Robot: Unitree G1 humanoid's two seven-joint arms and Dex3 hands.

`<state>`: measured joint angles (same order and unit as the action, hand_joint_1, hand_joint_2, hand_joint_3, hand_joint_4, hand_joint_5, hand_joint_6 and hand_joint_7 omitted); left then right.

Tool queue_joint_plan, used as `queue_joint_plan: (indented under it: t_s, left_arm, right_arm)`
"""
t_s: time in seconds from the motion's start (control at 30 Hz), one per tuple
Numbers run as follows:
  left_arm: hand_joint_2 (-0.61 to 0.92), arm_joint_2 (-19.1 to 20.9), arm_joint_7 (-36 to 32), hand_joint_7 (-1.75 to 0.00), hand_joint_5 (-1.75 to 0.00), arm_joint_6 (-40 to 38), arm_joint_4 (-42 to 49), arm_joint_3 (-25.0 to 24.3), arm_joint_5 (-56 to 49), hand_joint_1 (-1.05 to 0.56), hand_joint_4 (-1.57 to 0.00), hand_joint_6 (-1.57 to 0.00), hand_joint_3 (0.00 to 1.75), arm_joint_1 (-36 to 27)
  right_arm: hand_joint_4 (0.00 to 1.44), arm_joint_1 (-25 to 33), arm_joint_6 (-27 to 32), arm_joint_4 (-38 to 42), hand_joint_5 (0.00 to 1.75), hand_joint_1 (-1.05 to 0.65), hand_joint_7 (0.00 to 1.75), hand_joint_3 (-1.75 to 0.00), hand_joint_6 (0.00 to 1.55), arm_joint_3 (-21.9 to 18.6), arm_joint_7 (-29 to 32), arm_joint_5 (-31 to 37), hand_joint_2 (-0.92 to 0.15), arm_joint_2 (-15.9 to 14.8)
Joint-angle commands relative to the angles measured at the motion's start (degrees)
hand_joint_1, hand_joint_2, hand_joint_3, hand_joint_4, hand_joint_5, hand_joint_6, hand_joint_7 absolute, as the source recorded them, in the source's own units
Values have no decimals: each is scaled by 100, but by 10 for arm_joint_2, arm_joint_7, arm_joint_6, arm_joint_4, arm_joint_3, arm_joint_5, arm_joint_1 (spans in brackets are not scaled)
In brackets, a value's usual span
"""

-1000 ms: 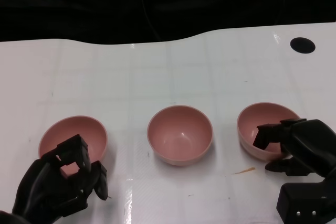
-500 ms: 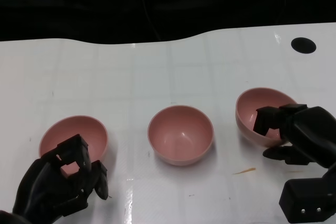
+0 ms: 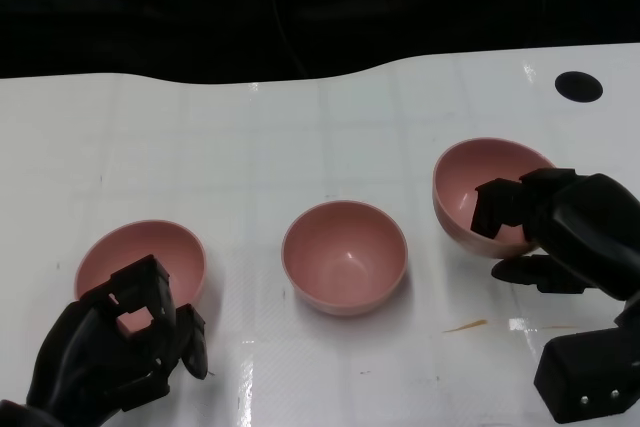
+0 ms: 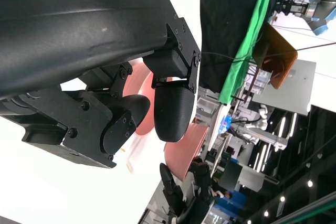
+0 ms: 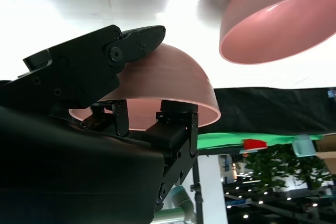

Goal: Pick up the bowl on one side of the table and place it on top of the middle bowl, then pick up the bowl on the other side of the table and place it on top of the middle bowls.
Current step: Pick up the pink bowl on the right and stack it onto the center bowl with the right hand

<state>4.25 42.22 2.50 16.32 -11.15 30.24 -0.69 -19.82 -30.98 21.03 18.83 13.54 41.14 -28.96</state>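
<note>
The right robot hand (image 3: 560, 237) had its fingers hooked over the rim of the right pink bowl (image 3: 480, 192), a thumb under the outside wall, and the bowl had come up off the white table (image 3: 300, 137) since a second earlier. It had been sitting flat then; now it hung tilted, its opening facing mostly up, and it had shifted a little up and inward in the head view. The right wrist view showed the same grasp, rim clamped between the digits, with the middle pink bowl (image 3: 345, 257) beyond.

The middle bowl had not moved and sat upright, well apart from the lifted one. The left pink bowl (image 3: 140, 262) also stayed on the table, and the left robot hand (image 3: 115, 352) lingered just beside its near edge, fingers curled in on nothing.

To my eye the first pick was done and the carry across to the middle bowl was next.
</note>
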Motion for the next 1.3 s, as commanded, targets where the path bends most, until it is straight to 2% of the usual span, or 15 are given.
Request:
queue_joint_plan:
  t_s: [0.03, 0.13, 0.27, 0.3, 0.37, 0.5, 0.57, 0.63, 0.7, 0.87, 1.0, 1.17, 1.3]
  left_arm:
    - [64, 5, 8, -164, -175, 4, 7, -4, 2, -1, -83, -75, 115, 3]
    - [63, 6, 6, -164, -175, 8, 9, -3, -2, -2, -84, -76, 116, 4]
    - [63, 7, 6, -164, -175, 6, 9, -3, -2, -2, -84, -76, 116, 4]
    - [63, 7, 6, -164, -175, 6, 9, -3, -2, -2, -84, -76, 116, 4]
    - [63, 7, 6, -164, -175, 6, 8, -3, -2, -2, -84, -75, 117, 3]
    - [63, 7, 2, -164, -175, 7, 6, -2, -5, -2, -83, -75, 117, 3]
    - [62, 7, 1, -164, -175, 7, 6, -2, -5, -2, -83, -74, 116, 3]
    - [62, 5, -3, -164, -175, 7, 3, -2, -7, -2, -83, -74, 116, 1]
    - [62, 4, -5, -165, -175, 9, 1, -1, -9, -2, -83, -74, 116, 0]
    - [62, 3, -6, -167, -175, 8, -3, 0, -10, -3, -83, -73, 117, -1]
    - [62, 3, -6, -168, -175, 11, -1, 0, -11, -3, -84, -72, 116, 0]
    - [62, 1, -11, -169, -175, 9, -6, 0, -11, -3, -84, -72, 116, -2]
    - [62, 0, -12, -170, -175, 8, -8, 0, -10, -3, -84, -72, 117, -3]
  right_arm:
    - [78, -3, -7, -27, 175, -12, 168, -37, 62, -8, -21, -9, -88, -11]
    - [78, -6, -2, -60, 175, -15, 158, -36, 67, -11, -47, -12, -88, -9]
    - [78, -16, -7, -87, 175, -15, 152, -30, 70, -9, -74, -13, -86, -5]
    - [78, -18, -9, -92, 175, -18, 152, -30, 70, -9, -78, -13, -88, -3]
    - [78, -21, -9, -104, 175, -23, 157, -29, 66, -7, -85, -11, -91, 2]
    - [78, -26, 2, -132, 175, -20, 156, -27, 66, -2, -107, -7, -92, 16]
    - [80, -33, -1, -140, 175, -17, 169, -27, 61, 2, -111, -5, -91, 25]
    - [81, -40, -4, -145, 175, -15, 174, -29, 59, 6, -114, -1, -92, 32]
    - [82, -48, -7, -148, 175, -14, 174, -30, 58, 12, -121, 0, -92, 39]
    - [83, -63, -6, -153, 175, -16, 161, -34, 68, 23, -146, -10, -83, 58]
    - [84, -65, 4, -164, 175, -17, 160, -34, 70, 29, -166, -7, -83, 74]
    - [85, -69, 9, -166, 175, -14, 172, -38, 67, 45, -170, 12, -82, 93]
    - [85, -70, 1, -151, 175, -15, 175, -40, 65, 54, -160, 16, -81, 103]
